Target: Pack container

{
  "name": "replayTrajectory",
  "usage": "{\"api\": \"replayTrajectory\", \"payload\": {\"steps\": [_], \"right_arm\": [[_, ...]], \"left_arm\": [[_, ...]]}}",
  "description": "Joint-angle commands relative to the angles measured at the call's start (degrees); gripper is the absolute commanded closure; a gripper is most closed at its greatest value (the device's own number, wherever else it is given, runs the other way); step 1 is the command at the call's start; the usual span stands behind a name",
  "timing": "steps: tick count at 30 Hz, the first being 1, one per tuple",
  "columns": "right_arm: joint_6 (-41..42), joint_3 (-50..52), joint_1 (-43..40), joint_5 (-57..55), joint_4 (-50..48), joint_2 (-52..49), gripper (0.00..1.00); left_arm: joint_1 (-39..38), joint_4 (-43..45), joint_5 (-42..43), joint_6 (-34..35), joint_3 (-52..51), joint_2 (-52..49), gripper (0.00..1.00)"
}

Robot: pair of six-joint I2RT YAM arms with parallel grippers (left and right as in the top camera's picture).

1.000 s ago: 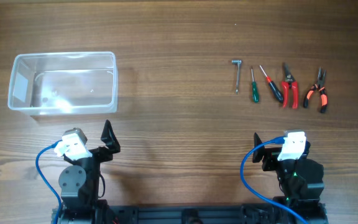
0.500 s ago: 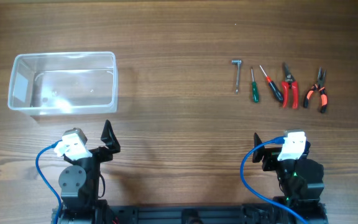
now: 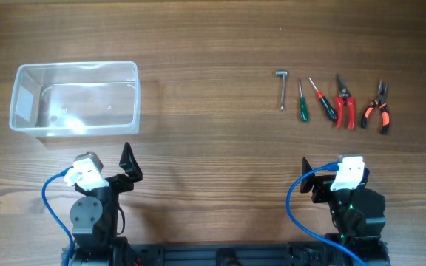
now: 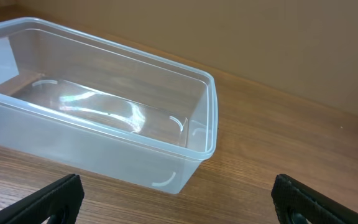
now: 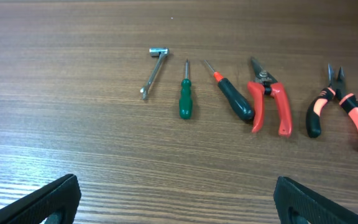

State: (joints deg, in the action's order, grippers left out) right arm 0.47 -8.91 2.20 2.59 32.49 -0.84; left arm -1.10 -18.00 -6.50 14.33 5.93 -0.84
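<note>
Nothing has shifted since a second ago. The left pincer and right pincer hang spread wide above the near bench. Farther off, the container sits at the left, and the hand tools lie in a row at the right.

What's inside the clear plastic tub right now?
Nothing. The clear plastic rectangular tub is empty; only glare shows on its bare floor. Its walls are see-through, so nothing in it is hidden.
</note>
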Motion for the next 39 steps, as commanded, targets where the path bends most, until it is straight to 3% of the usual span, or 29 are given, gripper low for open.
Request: {"api": "replayTrajectory", "payload": {"steps": [1, 11, 17, 21, 23, 29, 33, 39], "right_arm": [[1.64, 0.13, -0.20, 0.70, -0.31, 0.70, 0.00], [1.18, 0.13, -0.20, 0.68, -0.42, 0.70, 0.00], [1.29, -1.27, -0.20, 6.38, -6.97, 0.68, 0.00], [9.81, -5.99, -0.20, 3.06, -8.98, -1.70, 0.00], [13.11, -9.14, -0.20, 1.68, -8.44, -5.60, 0.00], [13.03, -21.97, -0.20, 1.90, -7.63, -26.36, 0.00], [8.48, -36.24, -0.20, 1.90, -5.33, -46.16, 0.00], [4.20, -61.35, -0.81, 2.62, 7.39, -71.12, 0.00]], "left_arm": [[0.37, 0.31, -0.02, 1.18, -0.37, 0.13, 0.00], [0.37, 0.33, 0.09, 1.42, -0.37, 0.13, 0.00], [0.37, 6.14, 6.32, 2.71, -0.28, 0.13, 0.00], [0.37, 6.10, 6.01, 7.45, 1.07, -0.44, 0.00], [0.37, 4.55, 7.06, 9.14, 2.64, -1.79, 0.00], [0.37, 1.70, 7.13, 9.33, 10.34, -12.09, 0.01], [0.37, -0.76, 6.91, 8.61, 22.32, -26.01, 0.00], [1.38, -14.71, 6.93, 3.69, 51.19, -51.89, 0.00]]}}
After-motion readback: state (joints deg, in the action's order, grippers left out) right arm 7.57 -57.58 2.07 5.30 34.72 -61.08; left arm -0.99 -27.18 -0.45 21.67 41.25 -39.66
